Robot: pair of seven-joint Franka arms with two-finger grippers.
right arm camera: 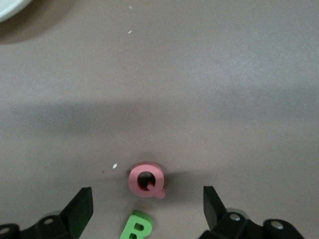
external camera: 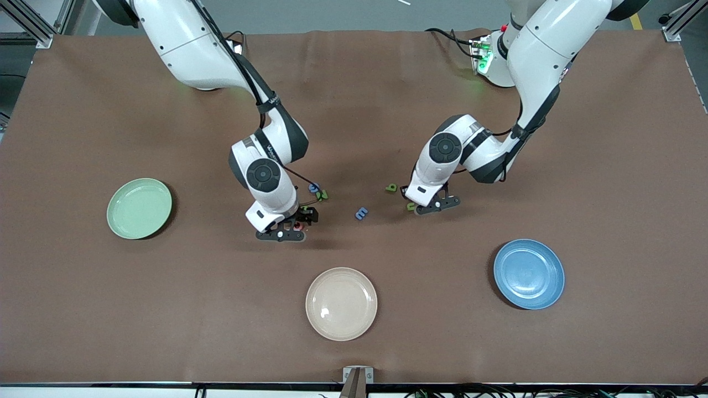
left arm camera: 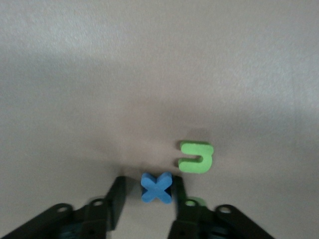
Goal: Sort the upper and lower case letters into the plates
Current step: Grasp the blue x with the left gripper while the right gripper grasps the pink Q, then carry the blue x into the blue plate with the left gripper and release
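left claw (left arm camera: 144, 199): fingers closing on blue x (left arm camera: 157, 187), grip looked off-centre, squeeze evenly | right claw (right arm camera: 144, 211): wide apart around red Q (right arm camera: 146, 179), green B (right arm camera: 136, 227) close, pinch Q only

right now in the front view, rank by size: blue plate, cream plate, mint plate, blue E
1. cream plate, blue plate: look alike, cream nearer the camera, so unsure
2. mint plate, marginally smaller
3. blue E, tiny

The front camera looks down from high across the table (external camera: 608, 138), facing my bases. My two wrist cameras look close down at that same table.
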